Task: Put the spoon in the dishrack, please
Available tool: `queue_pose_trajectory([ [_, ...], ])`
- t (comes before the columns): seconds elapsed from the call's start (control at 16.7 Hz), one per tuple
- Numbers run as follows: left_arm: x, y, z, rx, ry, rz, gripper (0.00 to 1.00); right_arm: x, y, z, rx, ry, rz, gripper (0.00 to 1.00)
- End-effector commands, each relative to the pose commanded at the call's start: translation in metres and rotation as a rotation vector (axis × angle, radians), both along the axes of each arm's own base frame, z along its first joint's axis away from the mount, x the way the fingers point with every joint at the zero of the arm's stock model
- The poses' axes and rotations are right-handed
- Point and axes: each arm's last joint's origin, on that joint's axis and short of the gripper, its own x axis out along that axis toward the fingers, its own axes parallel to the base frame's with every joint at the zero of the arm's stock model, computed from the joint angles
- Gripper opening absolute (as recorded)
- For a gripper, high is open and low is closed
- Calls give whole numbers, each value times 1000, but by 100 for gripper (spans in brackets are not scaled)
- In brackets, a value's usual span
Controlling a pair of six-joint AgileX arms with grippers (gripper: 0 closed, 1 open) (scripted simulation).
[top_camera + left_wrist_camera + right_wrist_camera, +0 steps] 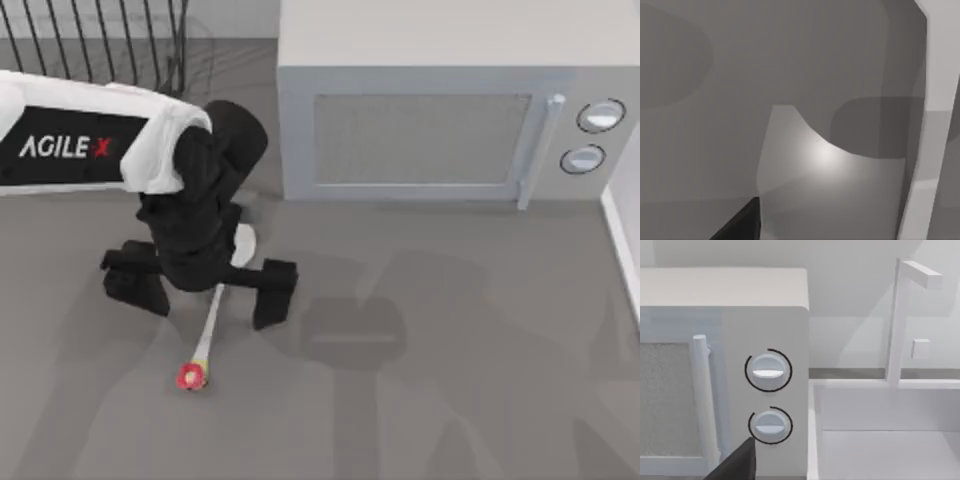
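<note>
The spoon lies on the grey table, its thin white handle running down to a yellow band and a red knob. Its bowl peeks out from under my left arm. My left gripper hangs right over the handle, open wide, one black finger on each side of it and neither touching. The dishrack, black slanted wire bars, stands at the back left behind the arm. A dark edge of my right gripper shows in the right wrist view, facing the microwave's knobs.
A grey boxy microwave with a handle and two round knobs stands at the back centre and right. A white sink with a tap sits to its right. Bare table lies in front.
</note>
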Motion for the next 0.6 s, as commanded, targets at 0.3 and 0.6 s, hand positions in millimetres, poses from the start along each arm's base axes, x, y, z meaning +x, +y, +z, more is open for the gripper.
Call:
queue_pose_trajectory([
  [0.3, 0, 0, 0, 0, 0, 0, 70, 0, 0, 0, 0, 0, 0, 100],
  [0.6, 0, 0, 0, 0, 0, 0, 32, 0, 0, 0, 0, 0, 0, 100],
])
